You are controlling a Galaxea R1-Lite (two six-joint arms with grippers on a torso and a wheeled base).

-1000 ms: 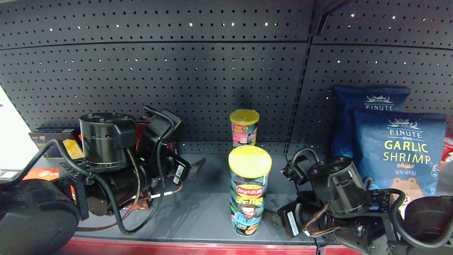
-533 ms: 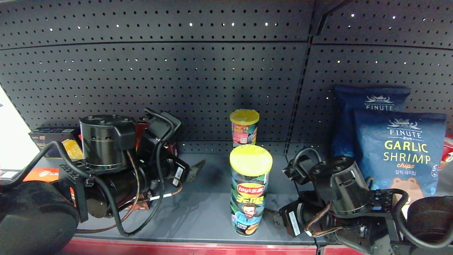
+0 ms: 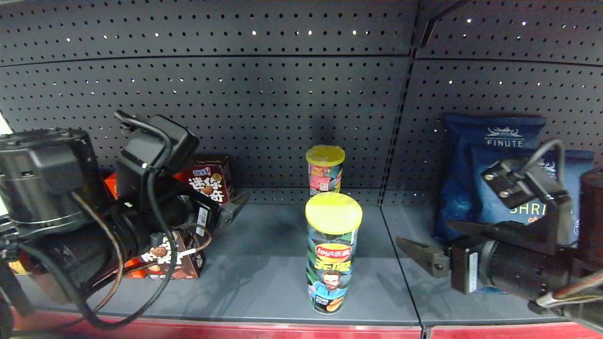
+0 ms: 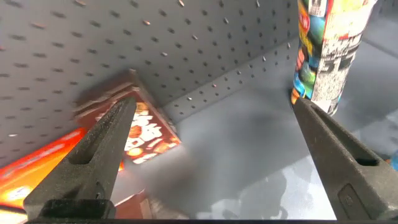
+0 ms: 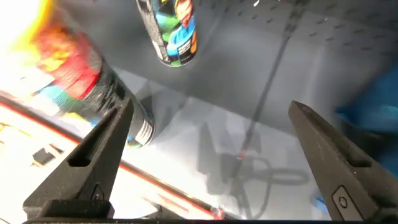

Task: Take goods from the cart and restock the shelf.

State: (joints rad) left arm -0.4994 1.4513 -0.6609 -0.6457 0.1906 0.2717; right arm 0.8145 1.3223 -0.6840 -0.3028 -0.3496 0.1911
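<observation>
Shelf (image 3: 273, 282) holds front can (image 3: 333, 254): tall tube, yellow lid, green-blue wrap with red logo and cartoon face. It stands upright near the front edge, mid-width, nothing gripping it. Second can (image 3: 325, 169), yellow lid, pink-green wrap, stands upright right behind it at the back edge. Left pincer (image 4: 212, 104) released, empty, over the shelf's left part beside brown boxes (image 3: 207, 181). Right pincer (image 5: 210, 106) released, empty, right of front can, apart from it, in front of blue bags (image 3: 490, 141).
</observation>
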